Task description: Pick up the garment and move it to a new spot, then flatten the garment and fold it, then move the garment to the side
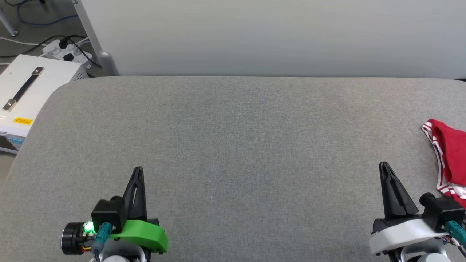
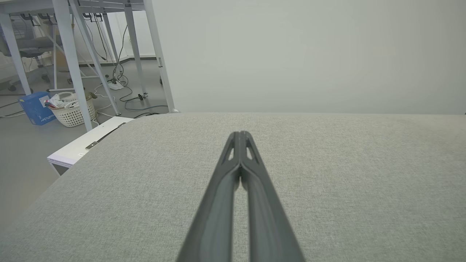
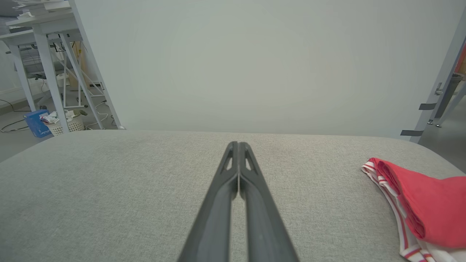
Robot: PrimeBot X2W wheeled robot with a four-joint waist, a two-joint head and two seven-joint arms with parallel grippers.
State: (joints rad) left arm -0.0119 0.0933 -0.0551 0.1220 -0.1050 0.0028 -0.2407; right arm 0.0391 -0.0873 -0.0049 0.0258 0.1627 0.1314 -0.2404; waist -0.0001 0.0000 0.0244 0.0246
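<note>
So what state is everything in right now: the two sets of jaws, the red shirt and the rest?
left gripper: jaws shut, holding nothing.
right gripper: jaws shut, holding nothing.
garment: folded on the table's right side, untouched, partly out of the picture.
table: grey cover lying smooth.
green light behind the left gripper: lit.
white case: handle lying flat.

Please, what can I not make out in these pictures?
- Shirt: in the head view the right edge cuts it off; in the right wrist view the right and bottom edges do. It lies folded, so its front is hidden.
- Yellow label on the white box: head view, text too small to read.
- Basket: left wrist view, contents too small to tell.
</note>
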